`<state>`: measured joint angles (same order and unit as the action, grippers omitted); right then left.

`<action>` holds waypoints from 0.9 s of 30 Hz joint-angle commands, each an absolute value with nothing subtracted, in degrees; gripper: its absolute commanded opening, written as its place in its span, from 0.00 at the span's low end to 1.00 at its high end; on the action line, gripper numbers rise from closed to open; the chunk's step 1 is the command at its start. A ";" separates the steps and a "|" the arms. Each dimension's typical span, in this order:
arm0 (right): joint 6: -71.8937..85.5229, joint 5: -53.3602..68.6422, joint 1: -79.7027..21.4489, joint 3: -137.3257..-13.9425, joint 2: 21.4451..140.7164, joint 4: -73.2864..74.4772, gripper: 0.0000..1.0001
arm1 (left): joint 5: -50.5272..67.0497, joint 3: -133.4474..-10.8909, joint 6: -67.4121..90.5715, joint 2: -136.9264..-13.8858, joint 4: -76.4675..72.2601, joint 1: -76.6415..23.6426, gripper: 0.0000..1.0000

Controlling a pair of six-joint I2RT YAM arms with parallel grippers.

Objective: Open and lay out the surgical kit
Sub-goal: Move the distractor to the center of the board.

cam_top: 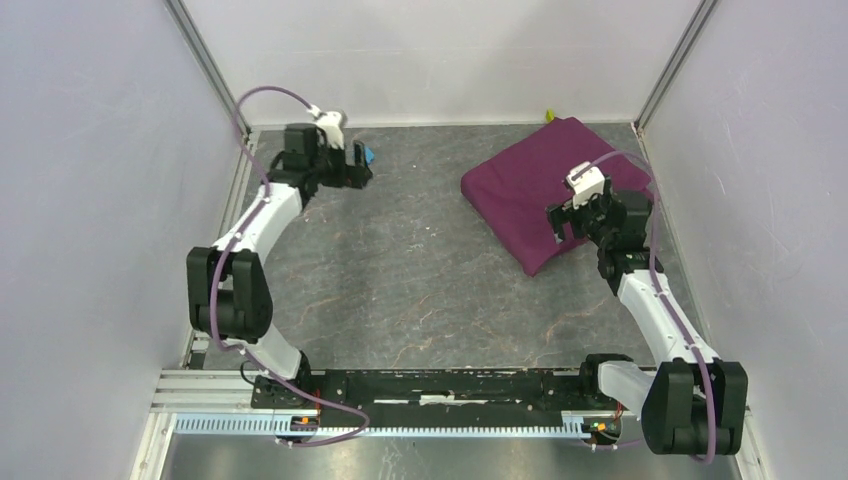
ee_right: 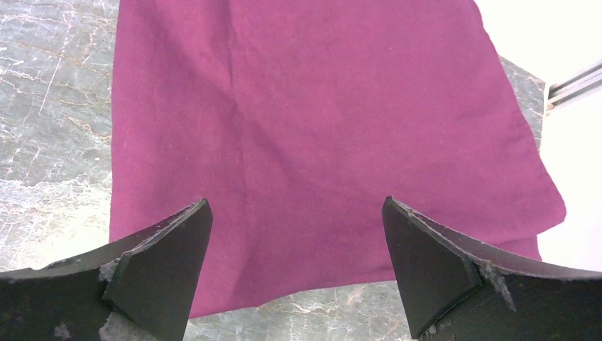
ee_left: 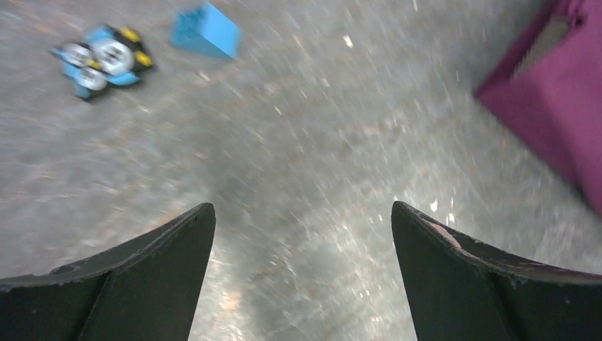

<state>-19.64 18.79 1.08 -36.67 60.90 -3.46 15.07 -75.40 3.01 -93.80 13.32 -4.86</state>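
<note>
Toward the far right, the right gripper (ee_right: 297, 213) is hovering wide and empty over the purple cloth wrap (ee_right: 319, 128), probably lining up to pinch a fold. The wrap is lying folded shut at the far right, hiding its contents. At the far left, the left gripper (ee_left: 302, 213) is hanging wide and empty near the blue block (ee_left: 206, 32) and small toy (ee_left: 99, 55), well apart from the kit, seemingly giving the other arm room.

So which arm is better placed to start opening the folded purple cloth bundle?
Right. The open right gripper hangs directly over the folded purple cloth bundle, while the open left gripper is far off near the small blue block.
</note>
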 commanded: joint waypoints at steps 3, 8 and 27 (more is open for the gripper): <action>-20.70 18.35 -2.17 -38.90 61.85 -2.18 0.97 | 11.76 -70.84 -2.21 -95.16 9.58 -11.25 1.00; -20.70 18.58 -2.28 -37.40 60.44 -2.99 0.97 | 7.32 -78.04 4.40 -104.98 10.33 -11.87 1.00; -21.79 17.19 -2.17 -34.89 59.97 -4.74 0.97 | 3.47 -118.43 19.30 -139.95 20.69 -9.68 0.94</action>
<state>-20.91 18.09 -2.20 -35.31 60.53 -2.55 4.34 -111.74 14.44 -137.14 19.68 -10.59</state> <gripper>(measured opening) 0.974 0.944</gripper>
